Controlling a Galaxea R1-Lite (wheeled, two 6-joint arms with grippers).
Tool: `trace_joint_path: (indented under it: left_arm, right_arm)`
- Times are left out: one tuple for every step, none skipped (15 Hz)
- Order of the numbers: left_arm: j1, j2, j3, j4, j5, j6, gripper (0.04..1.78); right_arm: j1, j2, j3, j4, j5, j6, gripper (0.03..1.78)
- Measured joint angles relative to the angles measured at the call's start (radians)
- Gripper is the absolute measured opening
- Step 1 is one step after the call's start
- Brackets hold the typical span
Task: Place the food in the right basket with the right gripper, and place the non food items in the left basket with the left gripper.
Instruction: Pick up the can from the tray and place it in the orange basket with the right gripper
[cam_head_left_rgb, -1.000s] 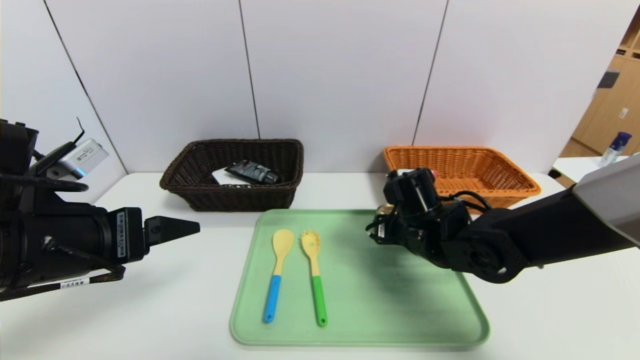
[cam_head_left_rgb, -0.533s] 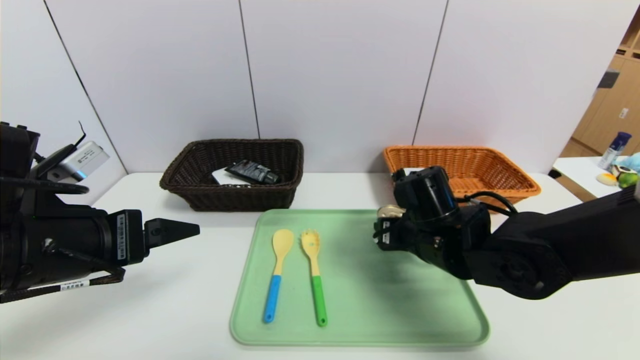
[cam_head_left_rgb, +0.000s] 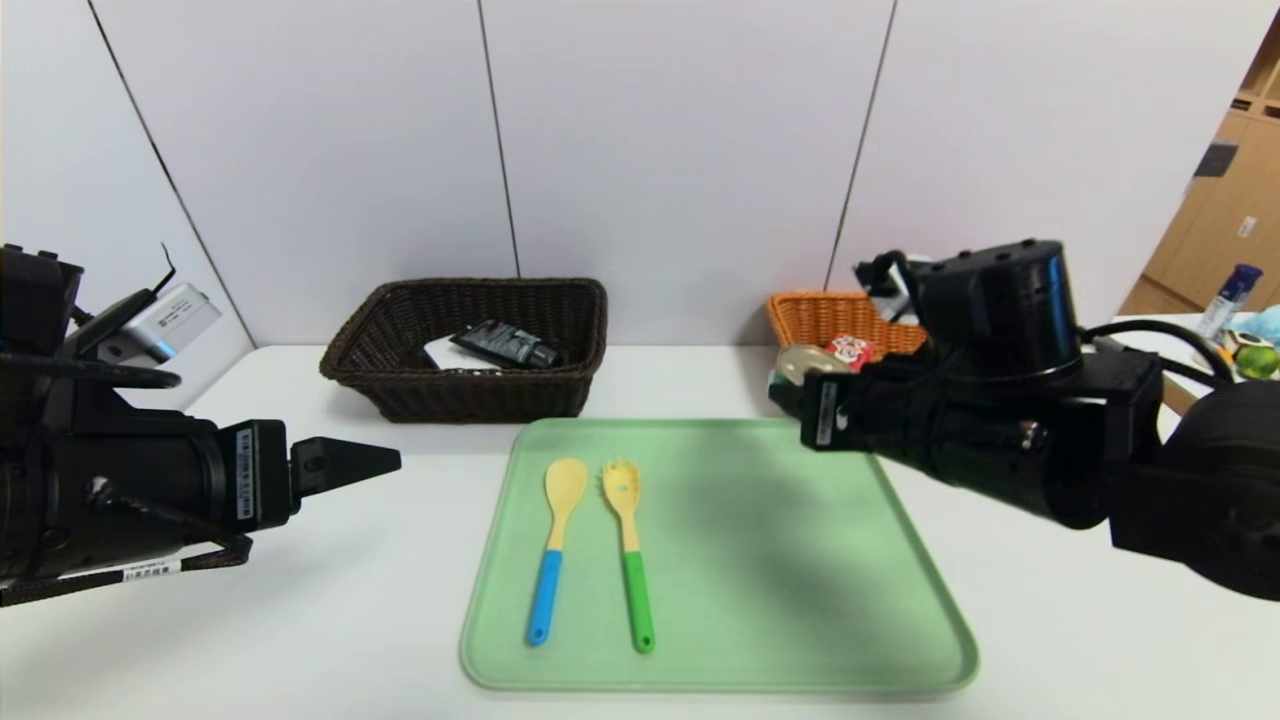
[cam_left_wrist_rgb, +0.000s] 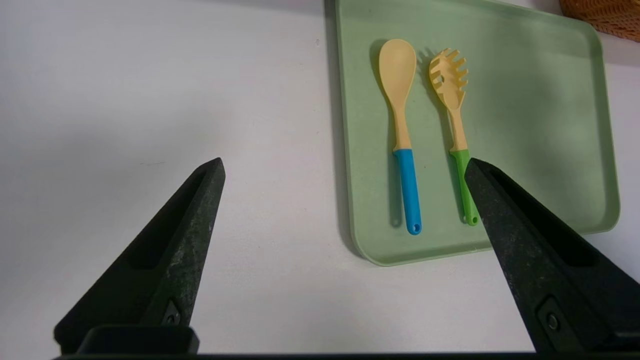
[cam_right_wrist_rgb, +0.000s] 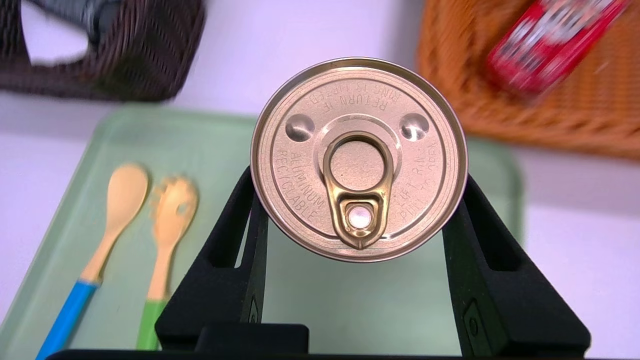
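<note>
The whole table (cam_head_left_rgb: 400, 600) is taken in from above by the head camera, facing forward and down. Close looks come from both wrist cameras, and the green tray (cam_head_left_rgb: 760, 560) (cam_left_wrist_rgb: 550, 125) (cam_right_wrist_rgb: 320, 310) is shared by all three.

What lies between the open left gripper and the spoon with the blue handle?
Only bare white table and the green tray's rim separate the left gripper from the spoon. The left wrist view shows this best.

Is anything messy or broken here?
Nothing stands out. The spoon and fork lie neatly side by side on the tray, and the right end effector holds the tin without damage.
</note>
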Motion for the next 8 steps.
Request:
trace_joint_path:
  left_arm:
    - [0.000,0.000,-0.001,0.000,0.000,0.000,1.69]
    - [0.000,0.000,-0.001,0.000,0.000,0.000,1.69]
    - [0.000,0.000,-0.001,0.000,0.000,0.000,1.69]
    - [0.000,0.000,-0.001,0.000,0.000,0.000,1.69]
    - [0.000,0.001,-0.001,0.000,0.000,0.001,1.69]
    - [0.000,0.002,-0.001,0.000,0.000,0.001,1.69]
    - [0.000,0.002,-0.001,0.000,0.000,0.001,1.69]
    - [0.000,0.003,-0.001,0.000,0.000,0.001,1.69]
  right_arm:
    - [-0.048,-0.010,-0.039,0.004,0.006,-0.040,0.97]
    - [-0.103,-0.014,-0.084,0.011,0.013,-0.075,0.97]
    - [-0.162,-0.012,-0.130,0.032,0.025,-0.099,0.97]
    - [-0.228,-0.005,-0.182,0.058,0.049,-0.115,0.97]
    - [-0.289,0.006,-0.224,0.086,0.079,-0.122,0.97]
    - [-0.350,0.025,-0.259,0.117,0.114,-0.125,0.97]
    - [-0.399,0.047,-0.283,0.134,0.146,-0.127,0.97]
    - [-0.437,0.073,-0.296,0.141,0.174,-0.127,0.97]
